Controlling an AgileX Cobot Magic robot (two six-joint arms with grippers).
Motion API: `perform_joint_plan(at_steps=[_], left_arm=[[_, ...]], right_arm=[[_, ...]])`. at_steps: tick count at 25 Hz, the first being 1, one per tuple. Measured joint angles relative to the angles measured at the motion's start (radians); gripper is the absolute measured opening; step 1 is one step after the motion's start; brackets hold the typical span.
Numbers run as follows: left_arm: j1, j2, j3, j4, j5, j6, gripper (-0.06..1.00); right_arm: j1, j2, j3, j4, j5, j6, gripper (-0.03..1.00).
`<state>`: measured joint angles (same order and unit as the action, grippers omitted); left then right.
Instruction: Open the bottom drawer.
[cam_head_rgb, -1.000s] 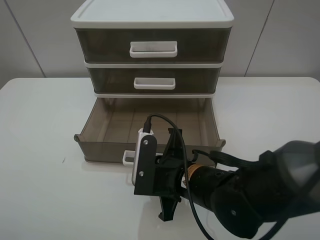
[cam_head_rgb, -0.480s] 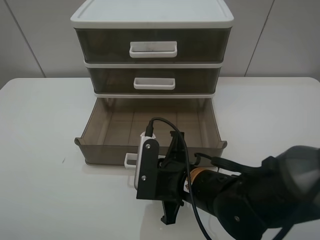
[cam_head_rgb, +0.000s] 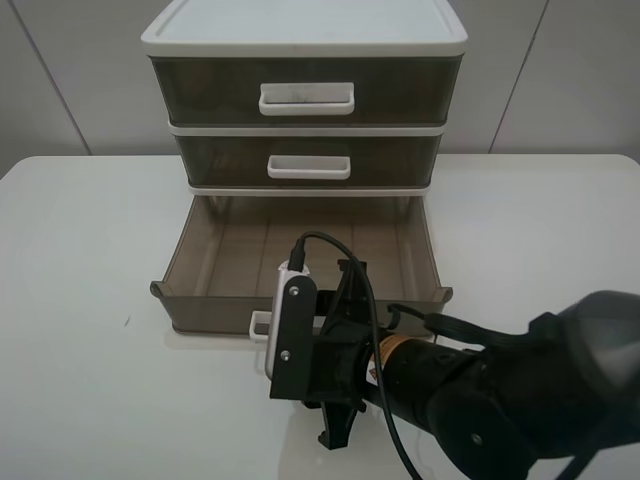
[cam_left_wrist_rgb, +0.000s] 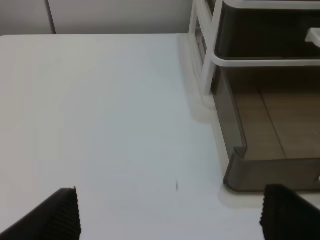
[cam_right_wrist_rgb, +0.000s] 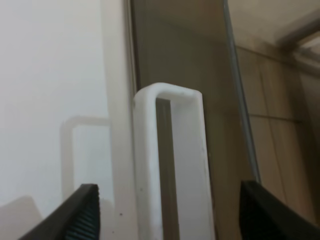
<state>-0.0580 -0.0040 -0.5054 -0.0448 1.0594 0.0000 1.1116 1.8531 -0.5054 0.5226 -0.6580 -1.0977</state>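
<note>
The bottom drawer (cam_head_rgb: 300, 262), a shallow smoky-brown tray, stands pulled well out of the white-framed unit (cam_head_rgb: 303, 30) and looks empty. Its small white loop handle (cam_head_rgb: 258, 325) is partly covered by my right gripper (cam_head_rgb: 322, 352), which sits at the drawer's front. In the right wrist view the handle (cam_right_wrist_rgb: 170, 165) lies between the two spread fingertips (cam_right_wrist_rgb: 82, 210) without touching them; the right gripper (cam_right_wrist_rgb: 170, 214) is open. My left gripper (cam_left_wrist_rgb: 172, 220) is open and empty over the table, left of the drawer's front corner (cam_left_wrist_rgb: 235, 160).
The middle drawer (cam_head_rgb: 308, 160) and the taller top drawer (cam_head_rgb: 305, 92) are shut. The unit stands at the back of the white table (cam_head_rgb: 80, 330). My bulky right arm (cam_head_rgb: 500, 400) fills the front right. The table's edge runs along the left and right.
The bottom drawer's front and its handle have come a little further out toward the table's front, and my right gripper has shifted slightly with them.
</note>
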Motion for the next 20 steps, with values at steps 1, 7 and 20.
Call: perform_joint_plan(at_steps=[1,7,20], left_arm=[[0.000,0.000,0.000,0.000,0.000,0.000,0.74],[0.000,0.000,0.000,0.000,0.000,0.000,0.74],[0.000,0.000,0.000,0.000,0.000,0.000,0.74]], right_arm=[[0.009,-0.017,0.001,0.019,0.004,0.001,0.59],[0.042,-0.229,0.003,0.138,0.101,0.004,0.64],[-0.342,-0.619,0.003,0.294,0.544,0.125,0.75]])
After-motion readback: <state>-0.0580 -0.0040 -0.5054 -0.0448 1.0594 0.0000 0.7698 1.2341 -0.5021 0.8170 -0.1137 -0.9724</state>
